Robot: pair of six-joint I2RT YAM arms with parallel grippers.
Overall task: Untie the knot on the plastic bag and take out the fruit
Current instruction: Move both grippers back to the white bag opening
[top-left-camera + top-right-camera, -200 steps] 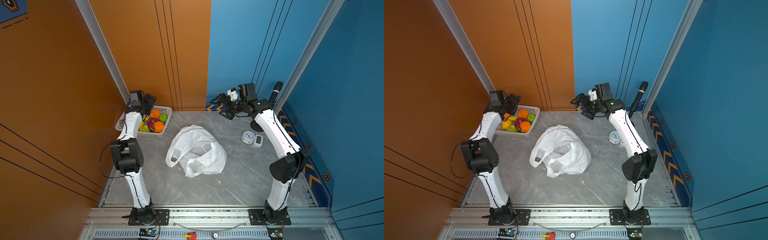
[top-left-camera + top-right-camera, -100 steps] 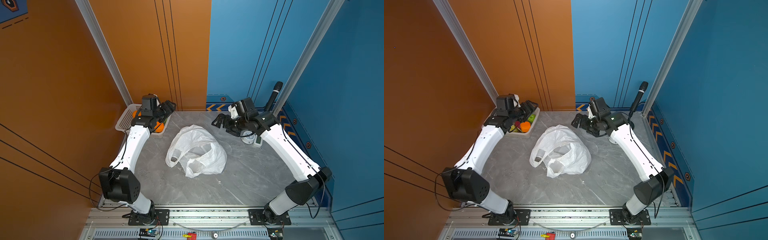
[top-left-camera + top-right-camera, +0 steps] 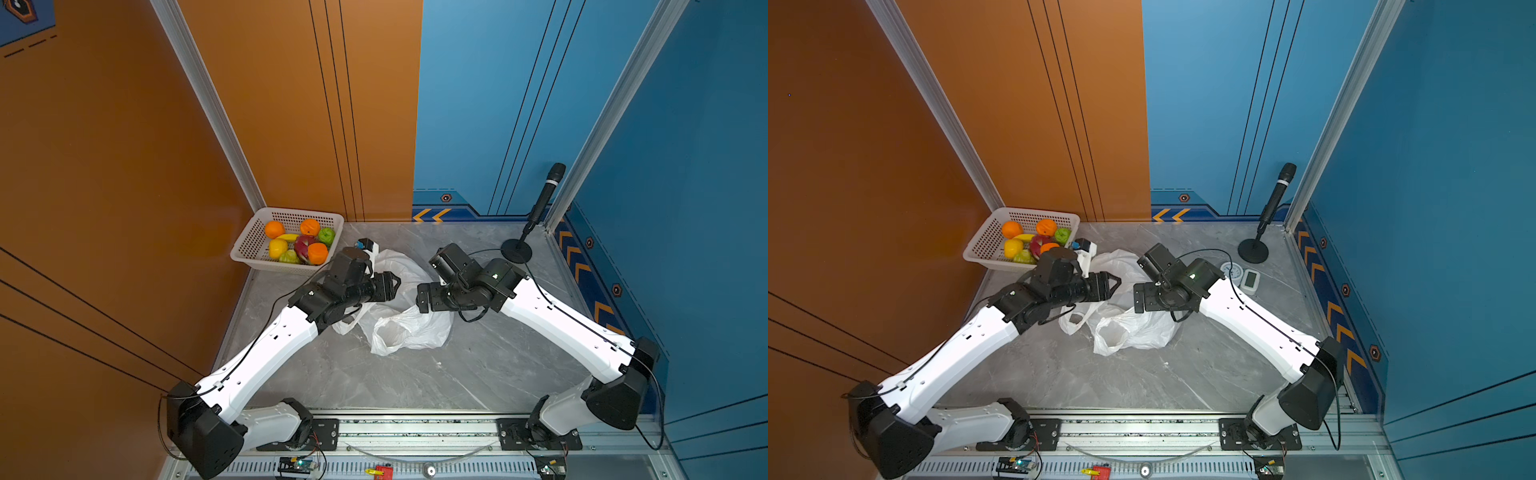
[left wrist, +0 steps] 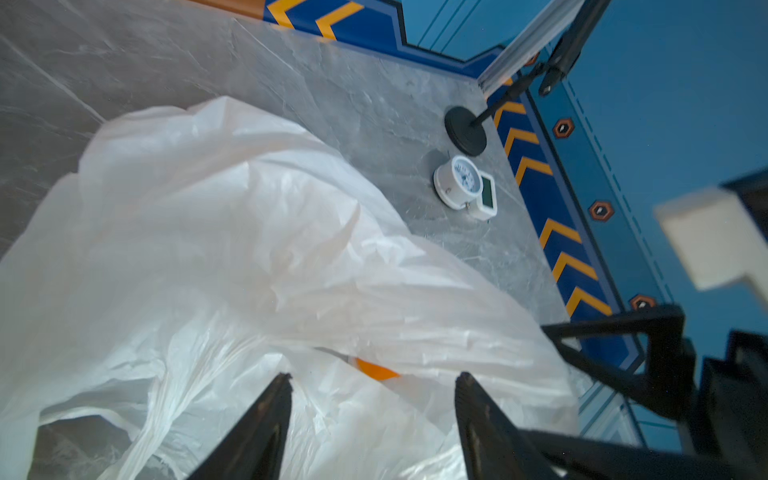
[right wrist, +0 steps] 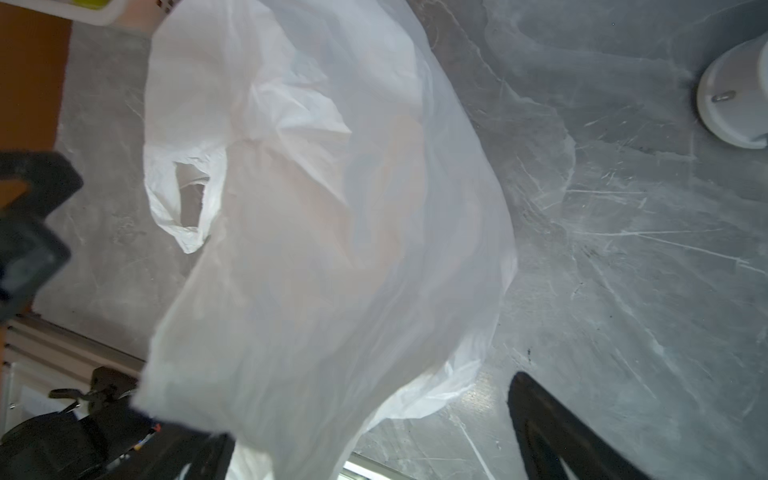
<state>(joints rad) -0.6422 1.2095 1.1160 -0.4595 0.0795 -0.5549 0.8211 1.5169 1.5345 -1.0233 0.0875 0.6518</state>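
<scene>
The white plastic bag (image 3: 415, 328) lies crumpled mid-table, in both top views (image 3: 1142, 328). Its two handle loops (image 3: 388, 334) lie loose and apart; no knot shows. Some other fruit (image 3: 297, 247) sits in the white mesh basket (image 3: 249, 249) at the back left. My left gripper (image 3: 395, 284) hovers open over the bag's left part. In the left wrist view its tips (image 4: 374, 376) straddle bag folds (image 4: 249, 249) where an orange sliver peeks out. My right gripper (image 3: 422, 297) stands open over the bag's right part, facing the left one. The bag (image 5: 332, 249) fills the right wrist view.
A microphone on a round black stand (image 3: 515, 251) is at the back right corner. A white round timer (image 3: 1231, 270) and a small white display (image 3: 1251, 279) lie beside the right arm. Orange and blue walls close in the back and sides.
Both arms have swung in from the back of the table to just over the bag, ending face to face. The left jaws have narrowed somewhat.
</scene>
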